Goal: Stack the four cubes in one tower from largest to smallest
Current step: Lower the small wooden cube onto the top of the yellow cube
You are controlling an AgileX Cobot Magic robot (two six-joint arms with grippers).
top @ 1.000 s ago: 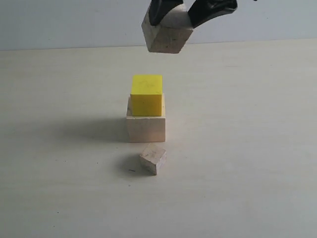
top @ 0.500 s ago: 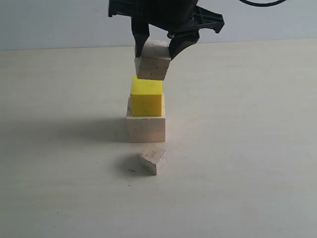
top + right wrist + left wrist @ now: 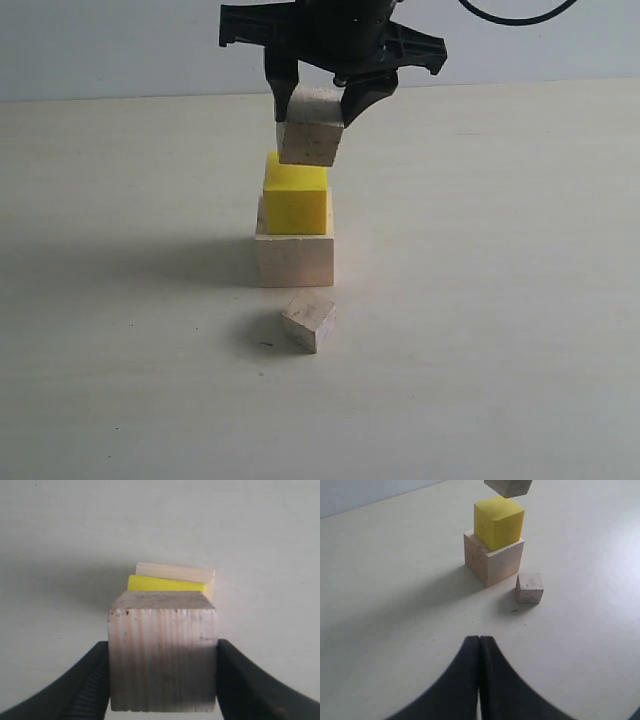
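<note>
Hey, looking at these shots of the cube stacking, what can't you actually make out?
Right wrist view: the medium pale wooden cube in the right gripper hides most of the bright yellow cube and large pale wooden cube, so alignment is unclear.
Left wrist view: the top edge crops the held cube and leaves out its gripper.
Exterior view: whether the held cube touches the yellow one; they overlap.
</note>
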